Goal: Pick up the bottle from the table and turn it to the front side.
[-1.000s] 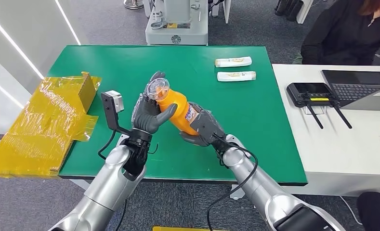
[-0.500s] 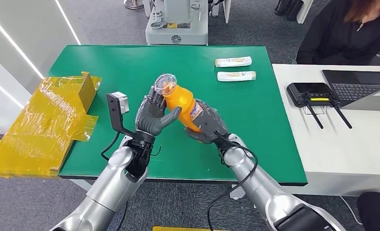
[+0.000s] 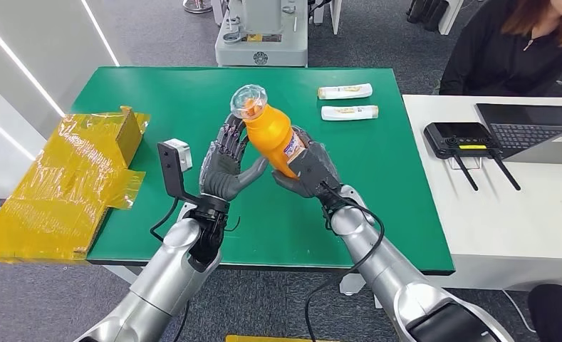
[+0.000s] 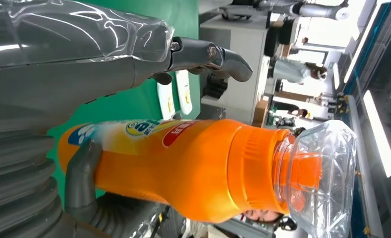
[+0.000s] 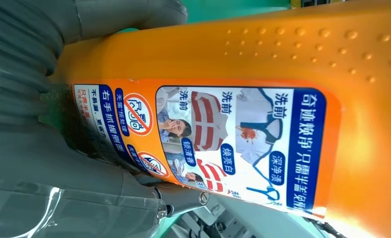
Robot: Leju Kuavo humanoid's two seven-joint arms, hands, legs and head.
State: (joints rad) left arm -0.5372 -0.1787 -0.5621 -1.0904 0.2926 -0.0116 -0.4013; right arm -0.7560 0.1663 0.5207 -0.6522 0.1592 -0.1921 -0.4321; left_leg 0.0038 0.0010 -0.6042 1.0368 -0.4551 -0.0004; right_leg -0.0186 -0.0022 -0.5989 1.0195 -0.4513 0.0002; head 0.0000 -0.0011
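Note:
An orange bottle (image 3: 269, 137) with a clear cap (image 3: 250, 102) is held above the green table (image 3: 377, 164), tilted with its cap up and away from me. My right hand (image 3: 310, 171) grips its lower body. The right wrist view shows the bottle's blue picture label (image 5: 233, 144) against grey fingers (image 5: 84, 198). My left hand (image 3: 224, 165) stands beside the bottle with its fingers spread. In the left wrist view my right hand's thumb (image 4: 82, 173) touches the bottle (image 4: 193, 173), while my left hand's fingers (image 4: 203, 52) stand apart from it.
Two white tubes (image 3: 345, 91) (image 3: 349, 112) lie at the far right of the green table. A yellow film-wrapped box (image 3: 71, 178) overhangs its left edge. A white desk (image 3: 520, 214) with a laptop (image 3: 534, 128) stands to the right, where a person (image 3: 513, 50) sits.
The bottle has risen and moved away from me, standing more upright. My left hand's fingers and thumb have stayed open beside it. My right hand keeps its grip.

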